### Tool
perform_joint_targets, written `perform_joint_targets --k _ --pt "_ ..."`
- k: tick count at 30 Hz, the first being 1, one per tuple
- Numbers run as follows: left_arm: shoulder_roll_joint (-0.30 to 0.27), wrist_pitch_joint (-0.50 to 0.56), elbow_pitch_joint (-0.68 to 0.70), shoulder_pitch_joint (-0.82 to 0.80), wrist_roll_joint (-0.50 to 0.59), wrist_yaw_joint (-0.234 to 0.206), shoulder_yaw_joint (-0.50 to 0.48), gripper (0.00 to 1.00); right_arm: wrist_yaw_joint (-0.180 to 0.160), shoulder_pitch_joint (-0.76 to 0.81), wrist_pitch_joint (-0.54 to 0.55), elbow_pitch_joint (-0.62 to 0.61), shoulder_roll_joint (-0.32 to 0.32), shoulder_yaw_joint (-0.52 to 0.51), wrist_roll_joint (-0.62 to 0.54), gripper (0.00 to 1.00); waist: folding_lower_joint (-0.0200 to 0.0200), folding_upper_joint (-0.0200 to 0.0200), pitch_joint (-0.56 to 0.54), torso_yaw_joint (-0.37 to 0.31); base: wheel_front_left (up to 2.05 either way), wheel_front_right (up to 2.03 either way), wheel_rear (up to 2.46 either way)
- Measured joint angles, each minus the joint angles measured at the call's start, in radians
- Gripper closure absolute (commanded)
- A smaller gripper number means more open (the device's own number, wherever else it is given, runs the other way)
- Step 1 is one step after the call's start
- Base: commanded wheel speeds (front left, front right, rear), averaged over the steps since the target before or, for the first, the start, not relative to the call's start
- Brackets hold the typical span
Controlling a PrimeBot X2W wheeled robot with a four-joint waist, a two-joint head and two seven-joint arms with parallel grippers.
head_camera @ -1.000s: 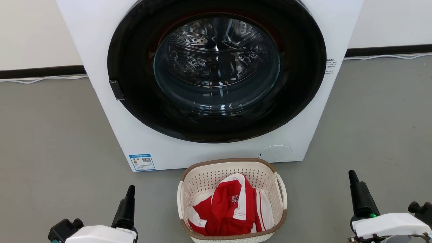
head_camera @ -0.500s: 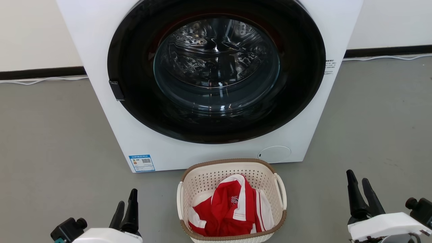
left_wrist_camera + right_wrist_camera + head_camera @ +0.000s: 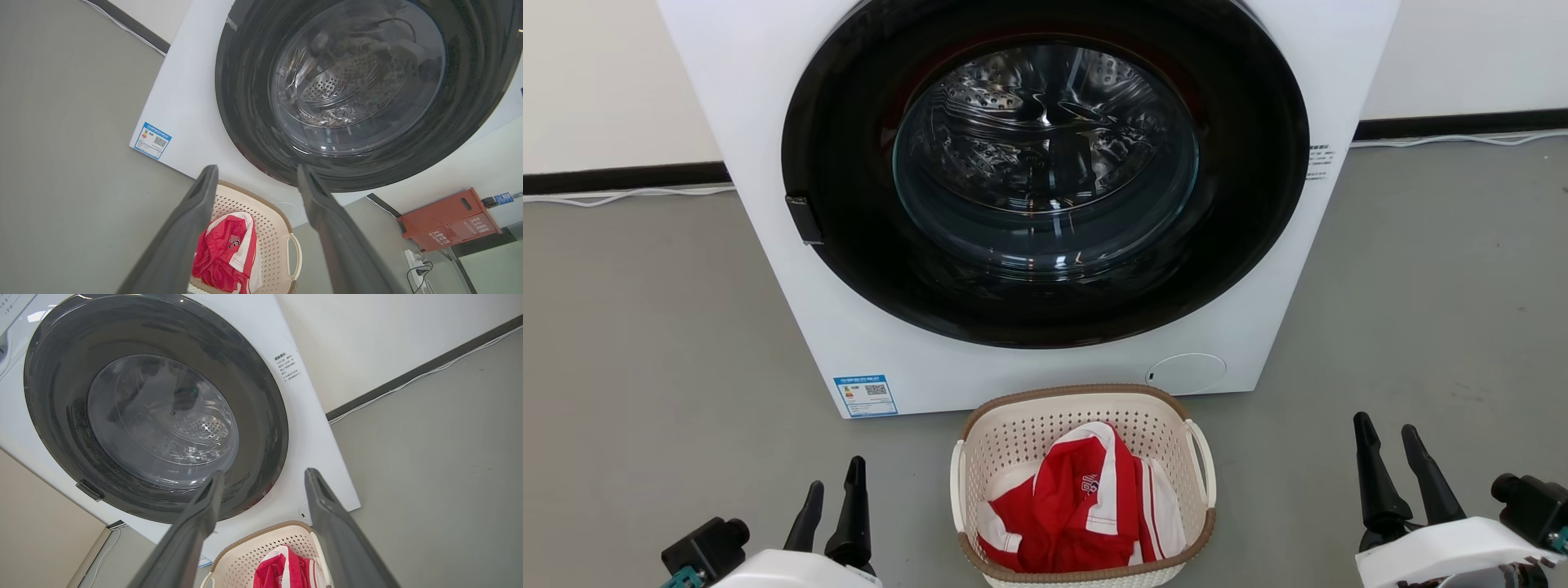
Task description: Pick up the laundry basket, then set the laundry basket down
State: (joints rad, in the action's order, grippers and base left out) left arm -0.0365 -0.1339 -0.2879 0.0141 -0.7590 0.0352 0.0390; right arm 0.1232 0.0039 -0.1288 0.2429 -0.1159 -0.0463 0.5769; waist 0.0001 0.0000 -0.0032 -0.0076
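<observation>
Grey floor: laundry basket, washer with QR label.

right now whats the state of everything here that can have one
cream perforated plastic laundry basket with brown rim, upright on the grey floor, not held
red and white garment, crumpled inside the basket
round dark glass washer door, shut
left hand, open, empty, apart from the basket on its left
right hand, open, empty, apart from the basket on its right
</observation>
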Motion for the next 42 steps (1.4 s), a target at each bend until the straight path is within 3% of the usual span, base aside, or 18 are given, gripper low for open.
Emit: perform_joint_targets --k 23,42 --pt "-0.004 -0.065 0.031 0.021 0.211 -0.067 0.067 0.0 0.0 0.039 -0.067 -0.011 0.008 -0.062 -0.297 0.0 0.0 0.0 0.015 0.003 0.0 0.0 0.0" --pt "-0.006 -0.115 0.038 0.022 0.385 -0.09 0.104 0.0 0.001 0.051 -0.119 -0.016 -0.01 -0.049 -0.523 0.0 0.0 0.0 0.018 0.006 0.0 0.0 0.0"
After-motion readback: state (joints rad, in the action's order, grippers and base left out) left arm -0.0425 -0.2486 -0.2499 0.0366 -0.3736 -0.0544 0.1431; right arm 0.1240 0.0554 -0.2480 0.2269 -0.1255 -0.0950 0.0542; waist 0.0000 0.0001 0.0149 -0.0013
